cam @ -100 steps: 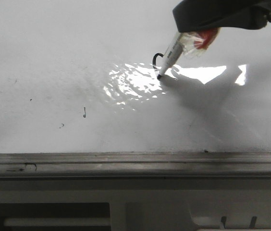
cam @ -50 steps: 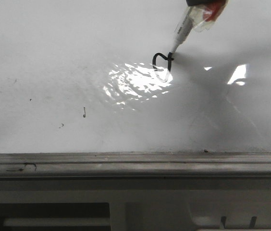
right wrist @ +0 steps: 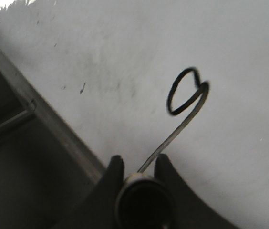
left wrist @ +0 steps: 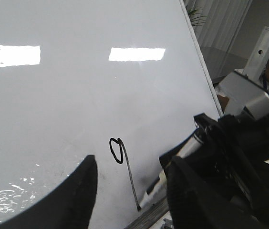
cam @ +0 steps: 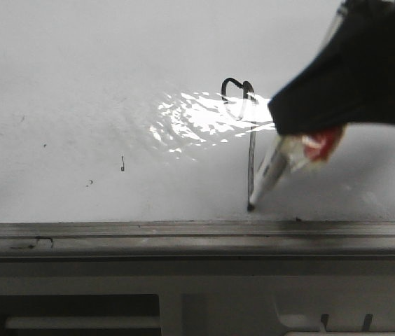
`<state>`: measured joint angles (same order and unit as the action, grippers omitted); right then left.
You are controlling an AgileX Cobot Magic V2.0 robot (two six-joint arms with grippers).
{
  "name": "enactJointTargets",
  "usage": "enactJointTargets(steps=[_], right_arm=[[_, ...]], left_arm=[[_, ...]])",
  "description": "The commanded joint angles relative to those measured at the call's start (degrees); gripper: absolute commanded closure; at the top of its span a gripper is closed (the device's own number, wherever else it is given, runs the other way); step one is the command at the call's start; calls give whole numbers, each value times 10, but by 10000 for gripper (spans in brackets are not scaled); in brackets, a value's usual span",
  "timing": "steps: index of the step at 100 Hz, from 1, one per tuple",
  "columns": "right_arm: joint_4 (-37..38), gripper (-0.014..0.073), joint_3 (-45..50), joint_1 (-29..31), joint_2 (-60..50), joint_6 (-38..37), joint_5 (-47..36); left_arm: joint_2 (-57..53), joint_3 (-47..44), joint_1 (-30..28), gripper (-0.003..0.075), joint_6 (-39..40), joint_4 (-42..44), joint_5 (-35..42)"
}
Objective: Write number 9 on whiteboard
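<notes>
The only sign that can be read is the number 9 (cam: 248, 143), hand-drawn in thin black stroke on the whiteboard (cam: 78, 70): a small loop at the top and a long straight tail reaching near the grey edge rail (cam: 113, 238). The marker (cam: 271, 173) has dark print on its barrel, too small to read.

front faces whiteboard (cam: 78, 70); wrists (right closer) share it.
</notes>
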<state>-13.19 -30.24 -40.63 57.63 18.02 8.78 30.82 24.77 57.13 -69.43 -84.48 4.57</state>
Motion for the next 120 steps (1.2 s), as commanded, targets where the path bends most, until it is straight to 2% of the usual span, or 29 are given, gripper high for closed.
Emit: enactJointTargets(steps=[1, 31, 49, 64, 83, 98, 120], right_arm=[[18, 655, 17, -2, 5, 14, -36], [12, 656, 11, -4, 3, 14, -55], [13, 657, -55, -37, -64, 14, -23], [13, 657, -101, -62, -102, 14, 46], [13, 661, -105, -63, -109, 14, 110], [12, 661, -105, -63, -109, 14, 128], [12, 667, -105, -97, -109, 61, 125]], left_arm=[[1, 16, 3, 406, 0, 0, 4], [1, 16, 3, 406, 0, 0, 4], [1, 16, 3, 406, 0, 0, -2], [8, 16, 3, 406, -1, 15, -21], [84, 17, 3, 406, -1, 54, -76], [178, 50, 3, 406, -8, 101, -130], [295, 128, 3, 406, -77, 128, -178]])
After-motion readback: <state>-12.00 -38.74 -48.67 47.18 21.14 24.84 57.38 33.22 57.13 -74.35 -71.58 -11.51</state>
